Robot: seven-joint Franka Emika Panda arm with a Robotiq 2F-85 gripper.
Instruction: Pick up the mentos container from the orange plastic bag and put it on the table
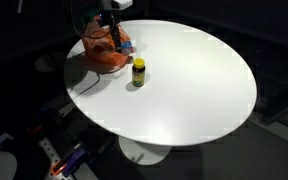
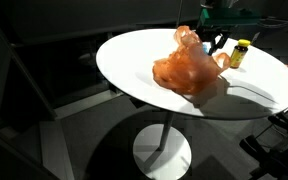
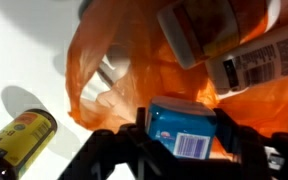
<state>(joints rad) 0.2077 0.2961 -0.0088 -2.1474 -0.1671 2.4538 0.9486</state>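
**End effector astride the blue container in the bag**

In the wrist view the end effector (image 3: 184, 123) has a dark finger on each side of the container (image 3: 182, 137). The fingers lie close against its flanks, but I cannot tell whether they already pinch it or only bracket it. The container is straight ahead of the end effector, centred in the gap and down inside the bag's (image 3: 104, 60) mouth, so the coming move should be a lift with no sideways correction.

What shows of the container is broader across the gap than it is deep. Its near part is hidden by the end effector, so I cannot judge its long axis. It is bright blue with a white barcode label facing the camera. I take it for the mentos from its place between the fingers, since no brand name is legible.

Two white labelled packs (image 3: 199, 30) lie deeper in the bag, just beyond the container. The bag is thin, crumpled orange film, and it may cling and rise with the lift. In both exterior views it sits near the edge of the round white surface (image 1: 194, 90). A yellow-capped bottle (image 1: 138, 72) stands just beside it on bare surface.
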